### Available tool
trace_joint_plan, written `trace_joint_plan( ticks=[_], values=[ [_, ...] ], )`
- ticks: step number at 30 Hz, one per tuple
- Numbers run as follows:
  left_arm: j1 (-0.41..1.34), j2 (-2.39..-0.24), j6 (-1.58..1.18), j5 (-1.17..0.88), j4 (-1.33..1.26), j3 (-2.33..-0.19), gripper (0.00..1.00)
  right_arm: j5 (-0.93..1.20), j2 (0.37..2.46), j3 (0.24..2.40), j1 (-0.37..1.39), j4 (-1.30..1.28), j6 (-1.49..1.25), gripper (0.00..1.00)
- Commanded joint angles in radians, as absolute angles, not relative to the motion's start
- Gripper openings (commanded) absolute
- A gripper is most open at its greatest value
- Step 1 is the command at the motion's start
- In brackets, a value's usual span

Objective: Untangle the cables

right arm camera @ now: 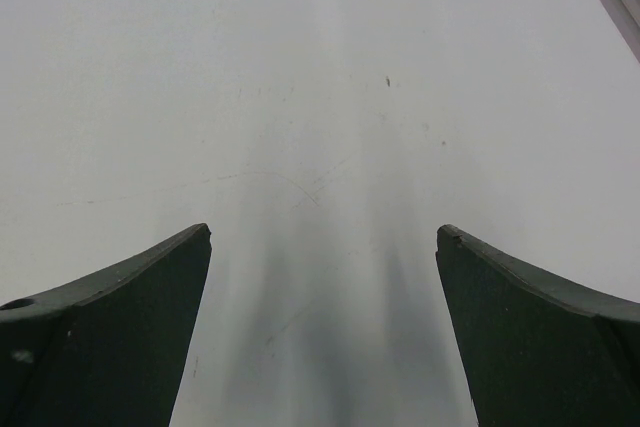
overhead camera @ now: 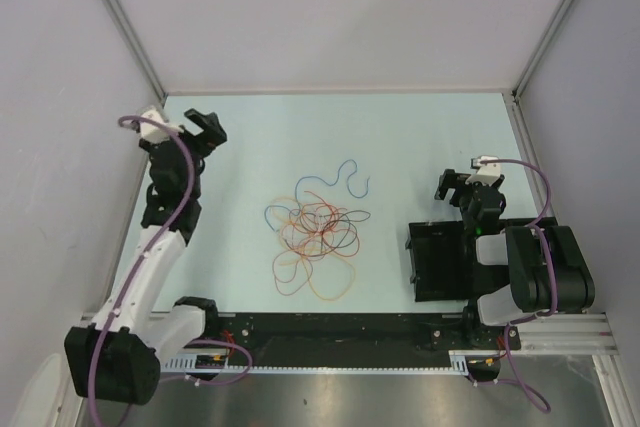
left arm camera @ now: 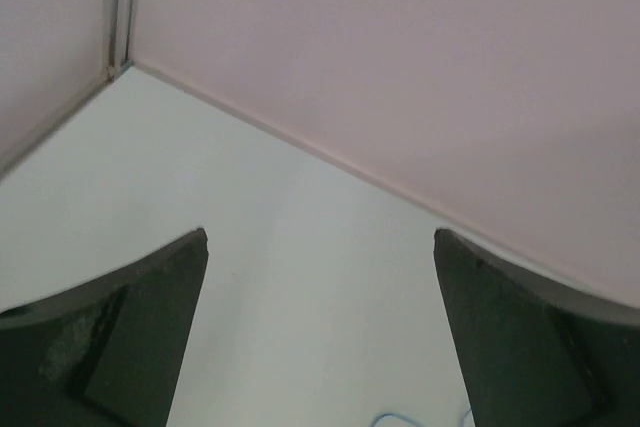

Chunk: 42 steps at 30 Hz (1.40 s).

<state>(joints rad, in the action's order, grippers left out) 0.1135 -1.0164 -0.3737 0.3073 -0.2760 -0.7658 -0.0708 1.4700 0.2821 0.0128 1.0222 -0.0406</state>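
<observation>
The cables [overhead camera: 316,229] lie in one loose tangle on the pale table, at its middle. Red and orange loops overlap at the centre, a blue wire [overhead camera: 352,173] curls out at the far side, and an orange loop [overhead camera: 331,290] sits nearest the arms. My left gripper [overhead camera: 205,125] is open near the far left corner, well away from the tangle. In the left wrist view the left gripper [left arm camera: 320,237] holds nothing, and a bit of blue wire [left arm camera: 395,417] shows at the bottom edge. My right gripper [overhead camera: 452,185] is open to the right of the tangle. The right gripper [right arm camera: 323,232] hangs over bare table.
A black tray-like block [overhead camera: 438,262] lies on the table at the right arm's base. Walls close in the table at the back [left arm camera: 400,67] and on both sides. Thick purple cables [overhead camera: 180,182] run along both arms.
</observation>
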Motion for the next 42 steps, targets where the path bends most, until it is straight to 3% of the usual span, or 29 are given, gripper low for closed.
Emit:
trace_joint_plan(
  ticks=[1,3,7,13,17,25,30,42],
  values=[
    [-0.048,-1.125,-0.795,0.011,0.219,-0.758,1.0,-0.072,1.48,0.282,0.011,1.052,-0.026,1.0],
    [-0.058,-1.178,-0.737,-0.086,0.247,-0.808,1.0,-0.074,1.477,0.282,0.011,1.051,-0.028,1.0],
    [0.073,-1.204,-0.643,0.109,0.287,-0.876,1.0,-0.072,1.48,0.282,0.011,1.052,-0.026,1.0],
    [0.113,-1.37,-0.586,0.008,0.316,-0.972,1.0,-0.072,1.479,0.282,0.011,1.051,-0.028,1.0],
    [0.242,-1.459,-0.528,0.069,0.328,-1.084,0.99,-0.074,1.477,0.281,0.011,1.052,-0.025,1.0],
    [0.414,-1.776,-0.275,0.147,0.411,-1.373,0.9,-0.075,1.48,0.281,0.011,1.052,-0.028,1.0],
    [0.471,-1.879,-0.164,0.162,0.425,-1.483,0.74,-0.075,1.479,0.282,0.011,1.051,-0.026,1.0],
    [0.532,-1.999,0.06,0.224,0.476,-1.551,0.73,-0.075,1.48,0.282,0.009,1.052,-0.028,1.0]
  ],
)
